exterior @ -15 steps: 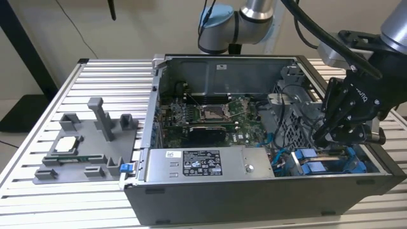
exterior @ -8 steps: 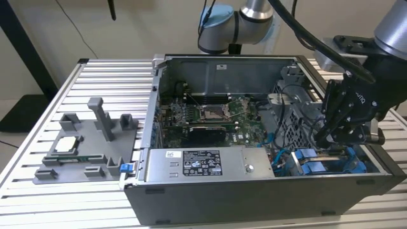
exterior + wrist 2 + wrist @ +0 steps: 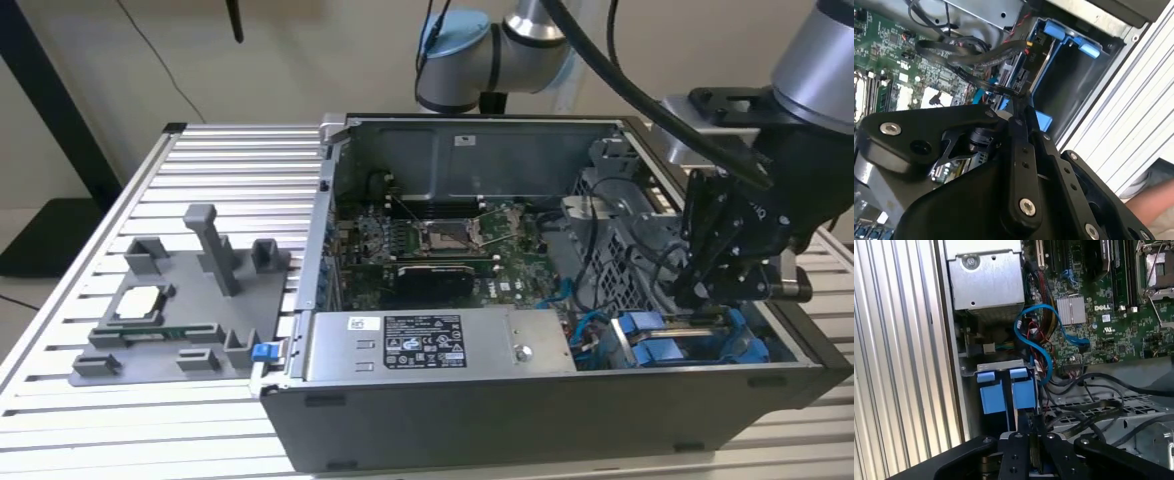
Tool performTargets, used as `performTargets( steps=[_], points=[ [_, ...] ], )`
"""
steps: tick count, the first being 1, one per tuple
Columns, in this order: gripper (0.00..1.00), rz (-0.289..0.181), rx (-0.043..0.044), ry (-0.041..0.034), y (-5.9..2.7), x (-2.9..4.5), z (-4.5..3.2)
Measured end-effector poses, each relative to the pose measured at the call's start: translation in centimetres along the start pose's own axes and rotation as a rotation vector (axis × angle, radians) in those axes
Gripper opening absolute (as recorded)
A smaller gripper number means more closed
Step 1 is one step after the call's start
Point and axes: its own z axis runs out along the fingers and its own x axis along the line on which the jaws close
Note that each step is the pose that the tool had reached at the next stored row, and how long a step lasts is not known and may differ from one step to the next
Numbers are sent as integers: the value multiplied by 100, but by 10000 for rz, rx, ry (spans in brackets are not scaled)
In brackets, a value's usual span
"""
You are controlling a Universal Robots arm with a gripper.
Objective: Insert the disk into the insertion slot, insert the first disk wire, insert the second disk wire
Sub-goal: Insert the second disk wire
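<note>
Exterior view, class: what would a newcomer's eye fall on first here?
The open computer case with its green motherboard dominates the slatted table. At the exterior view's right, the black gripper reaches down into the case, just above the bright blue carrier frames.

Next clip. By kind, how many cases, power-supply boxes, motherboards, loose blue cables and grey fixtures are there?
Case: 1
Power-supply box: 1
Motherboard: 1
Blue cable: 1
Grey fixture: 1
Total: 5
</note>
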Motion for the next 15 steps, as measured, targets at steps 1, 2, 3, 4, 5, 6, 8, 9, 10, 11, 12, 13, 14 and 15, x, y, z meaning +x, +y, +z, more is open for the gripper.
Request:
performTargets(
  steps=[1,2,3,4,5,6,8,9,10,11,12,13,14,15],
  points=[
    [0,-28,73,-6,0,-1,8],
    [0,-38,88,0,0,-1,11],
    [0,-40,88,2,0,-1,10],
    [0,-43,88,1,0,-1,11],
    [0,-44,90,2,0,-1,18],
    [0,-47,96,1,0,0,35],
    [0,-51,116,-2,1,-1,72],
    [0,-54,130,-5,2,-2,89],
    [0,-56,147,-6,2,-3,97],
    [0,-57,159,-9,2,-6,103],
    [0,-58,167,-12,3,-10,109],
    [0,-58,175,-13,4,-15,116],
    [0,-58,185,-15,5,-20,125],
    [0,-58,197,-18,6,-25,136]
  ],
)
